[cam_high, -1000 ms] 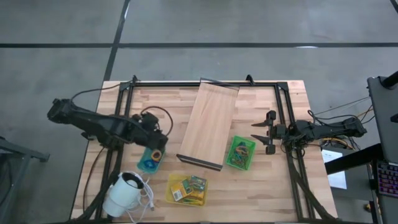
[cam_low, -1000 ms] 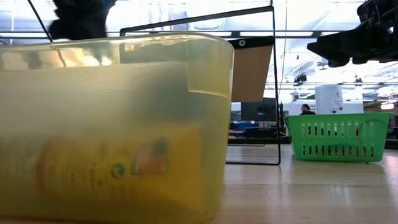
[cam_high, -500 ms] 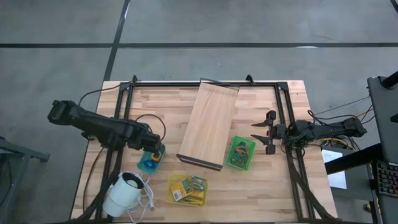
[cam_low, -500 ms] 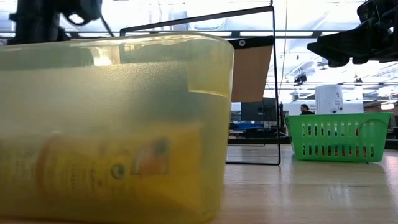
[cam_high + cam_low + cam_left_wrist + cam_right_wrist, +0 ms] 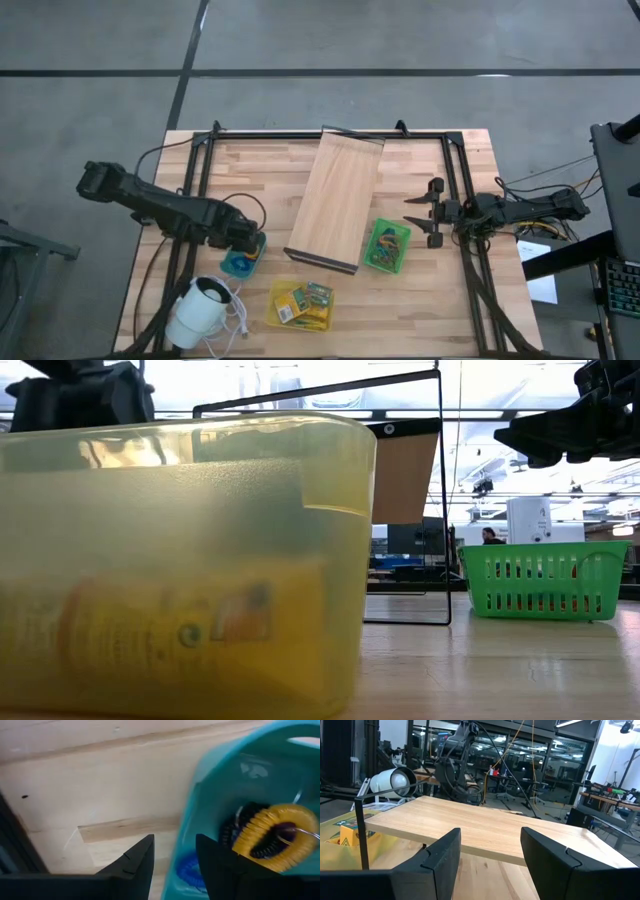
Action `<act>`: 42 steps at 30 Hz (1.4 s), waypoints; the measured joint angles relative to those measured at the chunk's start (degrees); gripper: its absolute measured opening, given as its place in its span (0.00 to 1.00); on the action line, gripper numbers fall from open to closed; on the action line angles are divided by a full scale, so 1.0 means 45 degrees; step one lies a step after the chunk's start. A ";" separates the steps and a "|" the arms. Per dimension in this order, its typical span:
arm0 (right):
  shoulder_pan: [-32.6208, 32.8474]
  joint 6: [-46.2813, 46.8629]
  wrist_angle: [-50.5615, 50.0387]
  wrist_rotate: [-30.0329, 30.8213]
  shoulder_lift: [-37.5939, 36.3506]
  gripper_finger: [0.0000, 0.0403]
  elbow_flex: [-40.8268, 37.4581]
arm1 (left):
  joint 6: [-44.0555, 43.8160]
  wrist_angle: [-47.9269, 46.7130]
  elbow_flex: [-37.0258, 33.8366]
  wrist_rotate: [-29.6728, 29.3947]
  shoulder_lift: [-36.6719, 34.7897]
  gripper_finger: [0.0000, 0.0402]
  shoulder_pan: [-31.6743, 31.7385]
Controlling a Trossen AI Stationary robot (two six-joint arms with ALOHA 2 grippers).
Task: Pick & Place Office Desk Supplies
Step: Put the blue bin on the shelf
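Note:
A small teal bin (image 5: 238, 266) stands on the table at the near left. It holds coiled rings: a yellow one (image 5: 270, 835), a black one (image 5: 234, 827) and a blue one (image 5: 186, 868). My left gripper (image 5: 243, 245) points down over the bin's left rim. It is open, with one finger outside the teal wall (image 5: 200, 790) and one over the inside (image 5: 175, 865). My right gripper (image 5: 418, 213) waits open and level at the right, beyond the green basket (image 5: 387, 245). Nothing is between its fingers (image 5: 490, 855).
A long pale wooden board (image 5: 335, 200) lies slanted mid-table. A yellow bin (image 5: 300, 303) with packets stands near the front edge and fills the low view (image 5: 180, 560). A white round corded device (image 5: 198, 310) sits at the near left corner. A black frame (image 5: 330, 135) rims the table.
My left gripper has come down and a little toward the table's near edge, onto the teal bin's left rim. Its wrist rolled on the way. The bin and its rings have stayed in place.

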 joint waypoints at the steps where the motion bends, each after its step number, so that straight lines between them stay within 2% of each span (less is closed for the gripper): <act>1: -0.0004 0.0000 0.0000 0.0000 0.0005 0.51 0.0000 | -0.0013 0.0118 -0.0114 -0.0001 0.0000 0.36 0.0002; 10: -0.0005 0.0000 0.0000 0.0000 0.0000 0.51 0.0000 | -0.0047 0.1024 -0.0856 0.0002 0.0000 0.28 0.0012; 21: -0.0005 0.0000 0.0000 0.0000 0.0000 0.51 0.0000 | -0.0047 0.1081 -0.0866 0.0046 0.0000 0.02 0.0012; 32: -0.0005 0.0000 0.0000 0.0000 0.0000 0.51 0.0000 | 0.0422 0.0413 -0.0128 0.0448 -0.0029 0.01 0.0012; 37: -0.0005 0.0000 0.0000 0.0000 0.0003 0.51 0.0000 | 0.0773 -0.0820 0.1113 0.0484 -0.0391 0.01 0.0012; 42: 0.0000 0.0000 0.0000 0.0000 0.0004 0.51 0.0000 | 0.0759 -0.3041 0.2896 0.0483 -0.0559 0.01 0.0012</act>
